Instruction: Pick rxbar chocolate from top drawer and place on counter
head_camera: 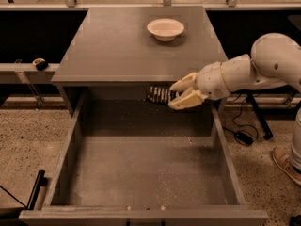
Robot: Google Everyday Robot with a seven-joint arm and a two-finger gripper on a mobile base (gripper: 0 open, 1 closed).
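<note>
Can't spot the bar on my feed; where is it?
The bar is at the drawer back, right of centre, just under the counter edge, its right end held in the gripper.

White bowl (pixel 165 28), brown shoe (pixel 285 164), terrazzo floor (pixel 28 140)

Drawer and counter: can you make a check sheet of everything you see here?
Surface: smooth grey counter top, holding one bowl.
Job's things: black-wrapped snack bar with white lettering at the back of the open grey top drawer, just under the counter's front edge.
Clutter: round white bowl near the counter's back.
Gripper: cream two-finger gripper reaches in from the right, shut on the snack bar's right end.
Cables: black cables with a small black box on the floor right of the drawer.
Surroundings: speckled floor; a brown shoe at the right edge.
</note>
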